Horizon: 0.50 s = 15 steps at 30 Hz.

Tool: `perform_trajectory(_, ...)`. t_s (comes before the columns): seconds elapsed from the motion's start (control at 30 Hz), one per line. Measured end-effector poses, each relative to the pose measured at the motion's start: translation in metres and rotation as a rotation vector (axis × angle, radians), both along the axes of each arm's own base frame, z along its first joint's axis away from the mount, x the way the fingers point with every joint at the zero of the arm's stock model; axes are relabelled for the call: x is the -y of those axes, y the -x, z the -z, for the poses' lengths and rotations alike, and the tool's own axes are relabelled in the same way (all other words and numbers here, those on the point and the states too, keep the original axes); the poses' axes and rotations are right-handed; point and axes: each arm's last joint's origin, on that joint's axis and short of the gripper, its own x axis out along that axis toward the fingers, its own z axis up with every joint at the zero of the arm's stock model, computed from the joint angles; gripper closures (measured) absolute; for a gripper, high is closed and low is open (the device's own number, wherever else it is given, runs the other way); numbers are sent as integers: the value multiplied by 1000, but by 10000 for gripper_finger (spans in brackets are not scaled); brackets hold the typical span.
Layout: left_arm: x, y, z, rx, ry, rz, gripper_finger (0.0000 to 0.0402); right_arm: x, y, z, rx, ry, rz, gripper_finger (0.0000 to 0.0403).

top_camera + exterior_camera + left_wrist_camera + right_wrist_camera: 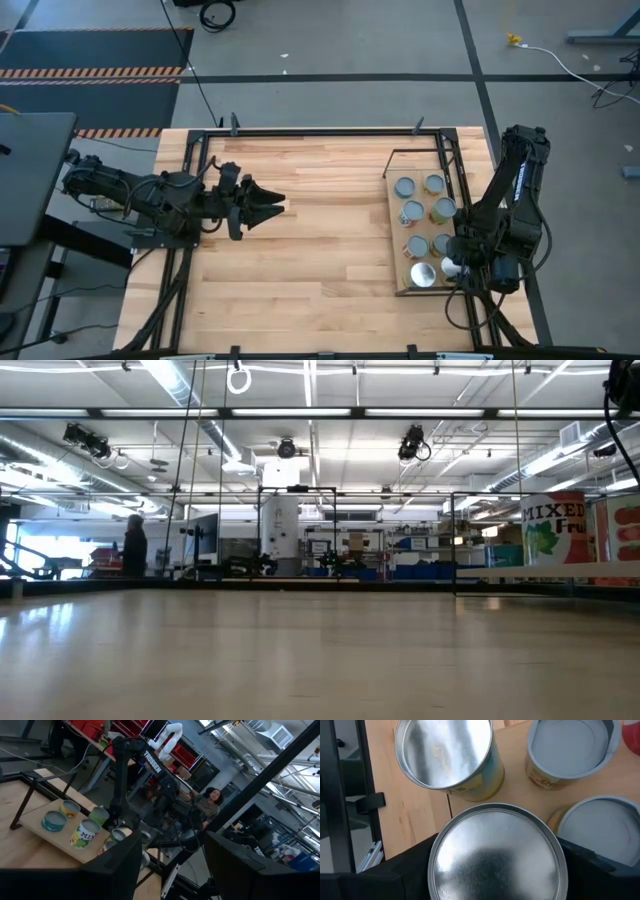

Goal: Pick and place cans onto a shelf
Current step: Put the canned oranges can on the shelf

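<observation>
The shelf (398,240), a narrow light wood board in a black frame, lies at the table's right. Several cans stand on it, among them ones with silvery-blue tops (404,187) and one with a bright white top (423,274). My right gripper (452,266) points down over the shelf's near end, shut on a can with a silver top (495,855); my arm hides this can in the high view. Other cans (445,752) (570,747) stand beside it. My left gripper (275,205) hangs open and empty over the table's left middle. My right gripper holds the silver-topped can by its side wall (436,862), one finger (410,867) on each of two opposite sides. The fingers come from above, pointing down. The can is upright. The can's own top hides whether its base stands on the shelf.
Black frame rails (200,180) run along the table's edges and across its left part. The middle of the tabletop (320,230) is bare wood. Beyond the table, a person (212,800) shows in the left wrist view. Fruit-labelled cans (555,530) show at the right of the low view.
</observation>
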Motion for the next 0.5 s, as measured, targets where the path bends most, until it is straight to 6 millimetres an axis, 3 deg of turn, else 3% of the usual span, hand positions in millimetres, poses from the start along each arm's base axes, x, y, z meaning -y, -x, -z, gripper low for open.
perform_trajectory(0.5,0,0,0,0,-1,0,184,3,3,-10,-54,-43,-43,31)
